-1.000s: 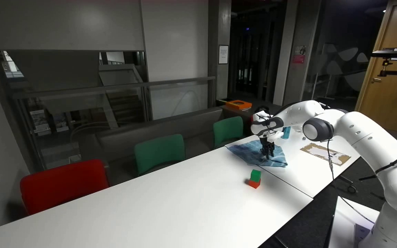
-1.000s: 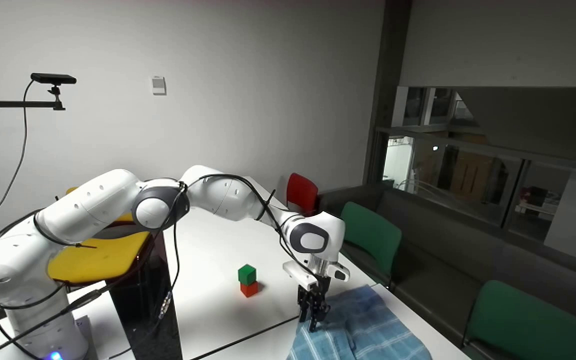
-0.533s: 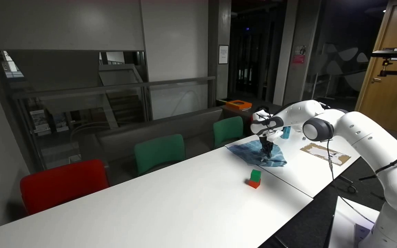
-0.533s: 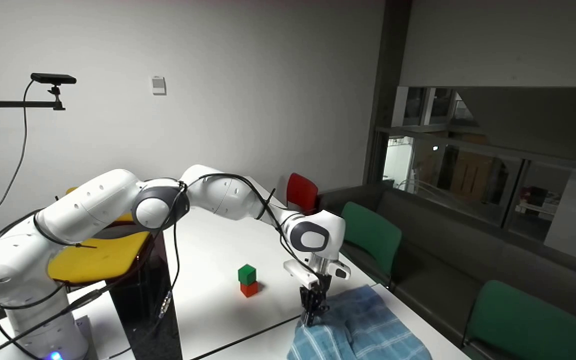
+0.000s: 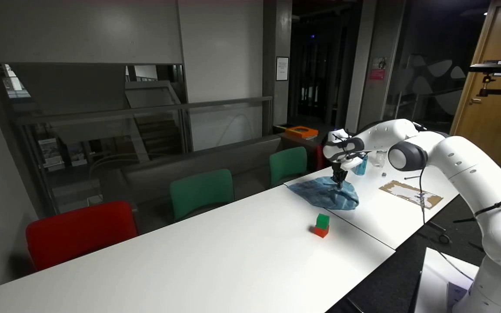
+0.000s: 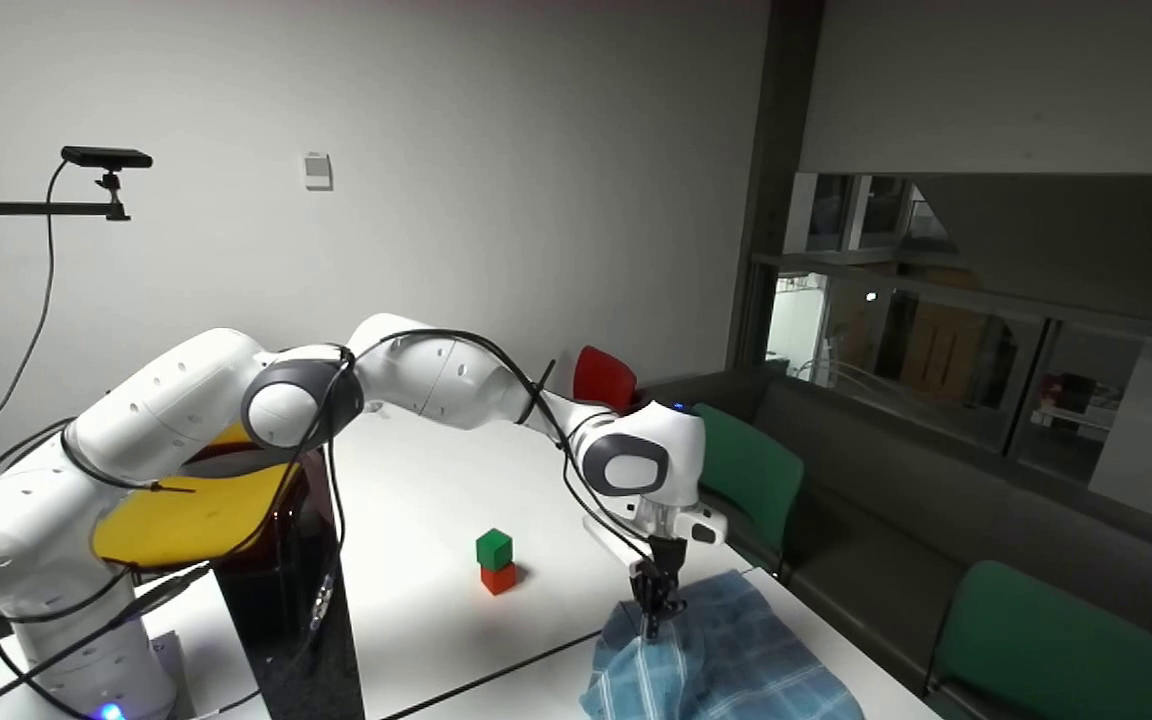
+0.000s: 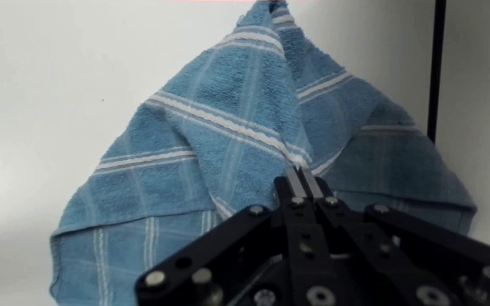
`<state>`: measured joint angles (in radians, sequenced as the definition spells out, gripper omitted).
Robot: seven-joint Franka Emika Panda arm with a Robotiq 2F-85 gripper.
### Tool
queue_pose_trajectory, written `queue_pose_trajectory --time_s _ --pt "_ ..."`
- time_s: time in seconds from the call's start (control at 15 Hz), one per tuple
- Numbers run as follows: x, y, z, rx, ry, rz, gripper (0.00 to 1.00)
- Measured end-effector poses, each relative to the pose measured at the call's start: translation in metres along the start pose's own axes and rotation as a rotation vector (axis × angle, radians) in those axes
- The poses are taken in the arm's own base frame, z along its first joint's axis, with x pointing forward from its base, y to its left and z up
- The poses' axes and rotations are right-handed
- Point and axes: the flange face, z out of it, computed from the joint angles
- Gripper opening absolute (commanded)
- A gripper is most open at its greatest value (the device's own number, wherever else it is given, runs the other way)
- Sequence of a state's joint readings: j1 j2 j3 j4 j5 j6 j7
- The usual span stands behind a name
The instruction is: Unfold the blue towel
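I see black metal fingers [image 7: 294, 183] clamped on a fold of the blue, white-striped terry towel [image 7: 245, 93], green cube [image 6: 494, 549] atop red-orange cube [image 6: 498, 579] near the towel.

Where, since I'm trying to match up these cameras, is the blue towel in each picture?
In an exterior view: the blue towel lies right of centre, a little below mid-height.
In an exterior view: the blue towel sits right of centre, cut off by the bottom edge.
In the wrist view: the blue towel fills the middle, reaching top and bottom edges.
Shared landmark: the dark table seam, meeting the towel in all three.
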<state>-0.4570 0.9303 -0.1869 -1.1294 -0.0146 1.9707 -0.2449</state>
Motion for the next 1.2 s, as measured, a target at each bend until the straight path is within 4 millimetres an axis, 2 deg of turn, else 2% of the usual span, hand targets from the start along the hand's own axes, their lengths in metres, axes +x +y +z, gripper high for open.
queue_pose_trajectory --time_s 0.2,0.4,0.67,1.0,1.2 --pt "-0.016 0.040 -0.018 0.035 0.072 0.080 0.00" --pt "-0.037 0.067 -0.017 0.073 0.106 0.149 0.00" --pt "-0.066 0.083 0.010 0.137 0.136 0.240 0.00" --pt "-0.104 0.086 0.058 0.225 0.161 0.372 0.00" --pt "-0.121 0.090 0.079 0.283 0.171 0.458 0.00"
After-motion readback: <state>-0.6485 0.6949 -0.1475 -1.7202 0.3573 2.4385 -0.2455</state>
